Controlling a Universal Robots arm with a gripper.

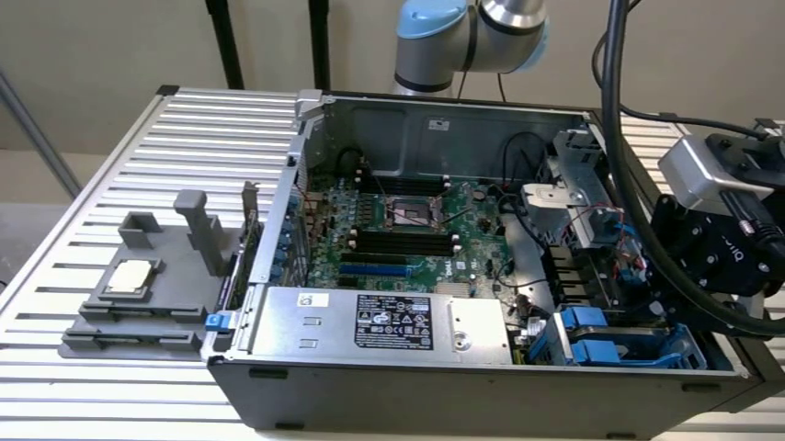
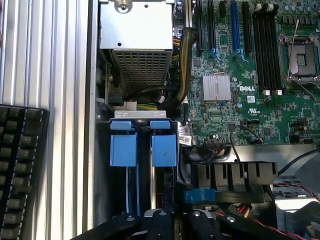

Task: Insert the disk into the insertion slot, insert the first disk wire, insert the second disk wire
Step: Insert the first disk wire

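The insertion slot (image 1: 613, 342) is the dark metal bay with blue fittings at the case's front corner, on the exterior view's right. In the wrist view its metal rim (image 2: 142, 116) carries two bright blue plastic tabs (image 2: 123, 148) side by side. From them a thin blue strip and a silver edge (image 2: 152, 190) run toward my gripper (image 2: 175, 222). They may be the disk seen edge-on in its carrier; its labelled face is hidden. The arm's black wrist (image 1: 711, 243) hangs right over this bay.
The silver labelled power-supply box (image 1: 381, 322) fills the case front beside the bay. The motherboard (image 1: 405, 234) with its black CPU socket (image 2: 302, 57) lies behind. Loose red and black cables (image 2: 295, 192) run near the bay. A grey fixture (image 1: 135, 294) sits on the slatted table.
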